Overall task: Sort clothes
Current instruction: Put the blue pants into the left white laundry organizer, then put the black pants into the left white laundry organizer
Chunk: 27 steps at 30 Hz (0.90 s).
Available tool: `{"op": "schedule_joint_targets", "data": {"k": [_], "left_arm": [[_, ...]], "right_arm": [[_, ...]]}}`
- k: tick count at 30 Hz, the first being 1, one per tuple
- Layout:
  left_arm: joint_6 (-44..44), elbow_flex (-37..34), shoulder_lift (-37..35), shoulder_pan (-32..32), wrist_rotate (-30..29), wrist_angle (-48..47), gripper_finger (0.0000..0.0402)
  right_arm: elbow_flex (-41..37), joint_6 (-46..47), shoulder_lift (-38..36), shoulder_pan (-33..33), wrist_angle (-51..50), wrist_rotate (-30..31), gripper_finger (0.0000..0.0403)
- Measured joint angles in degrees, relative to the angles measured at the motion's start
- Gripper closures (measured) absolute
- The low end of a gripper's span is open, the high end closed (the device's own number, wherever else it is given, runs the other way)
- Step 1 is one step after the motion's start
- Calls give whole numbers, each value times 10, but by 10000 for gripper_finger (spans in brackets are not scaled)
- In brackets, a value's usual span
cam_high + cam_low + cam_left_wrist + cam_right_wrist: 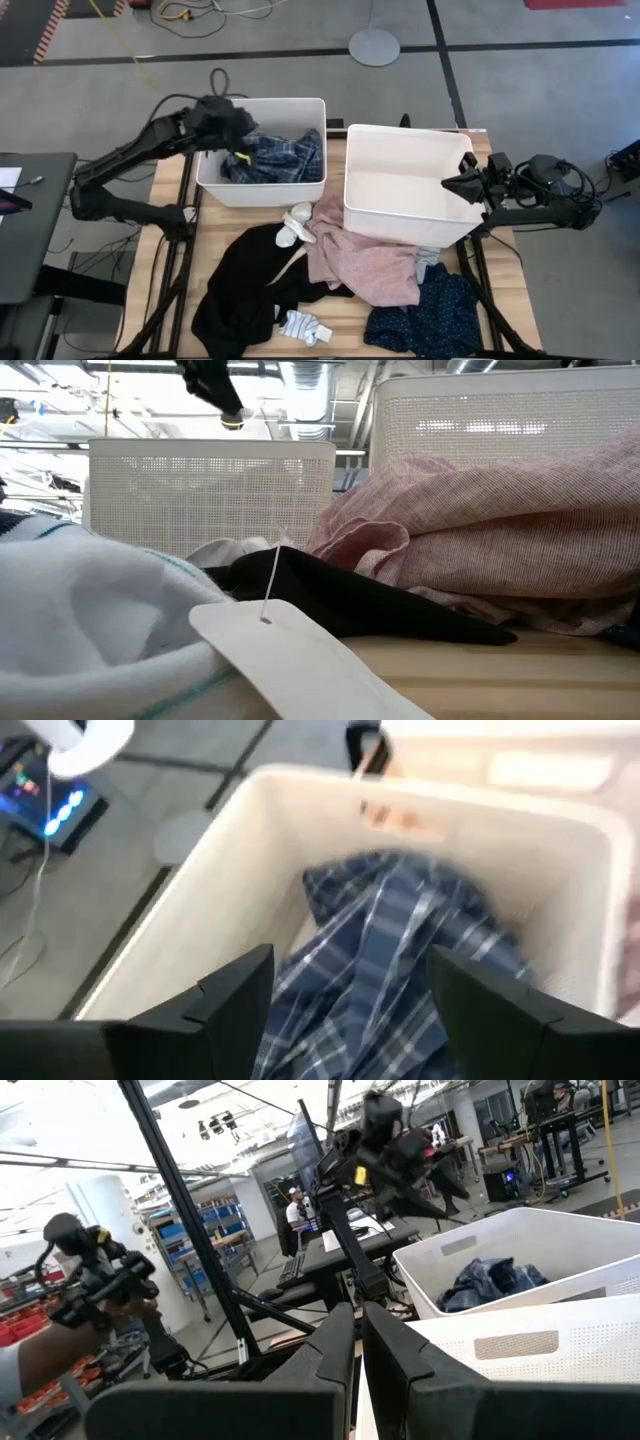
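The blue-white plaid shirt (278, 158) lies crumpled in the left white bin (300, 108). My left gripper (238, 152) hangs open above that bin's left side. In the left wrist view the shirt (385, 960) shows below and beyond the spread fingers (350, 985), apart from them. On the table lie a black top (245, 285), a pink top (360, 258), a navy dotted piece (425, 315) and two white-grey socks (298, 225) (305, 326). My right gripper (452, 185) waits shut at the right bin's right rim; in its wrist view (357, 1325) it holds nothing.
The right white bin (400, 145) stands beside the left one, with nothing in it. The clothes cover the near half of the wooden table (485, 290). In the low view a sock and a white tag (290, 660) fill the foreground. A person shows in the room beyond.
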Motion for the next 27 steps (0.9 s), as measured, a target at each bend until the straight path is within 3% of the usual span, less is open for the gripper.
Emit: {"op": "schedule_joint_targets", "data": {"k": [3, 7, 12, 18, 27], "left_arm": [[-10, 0, -35, -7, 42, 16, 144], [-24, 0, -81, -27, 149, 28, 144], [-58, 0, -122, -84, 246, 26, 144], [-89, 0, -135, -190, 255, 8, 145], [-138, -54, -125, -323, 197, -21, 145]], "right_arm": [[0, 0, 0, 0, 0, 0, 358], [0, 0, 0, 0, 0, 0, 358], [0, 0, 0, 0, 0, 0, 358], [0, 0, 0, 0, 0, 0, 358], [0, 0, 0, 0, 0, 0, 358]]}}
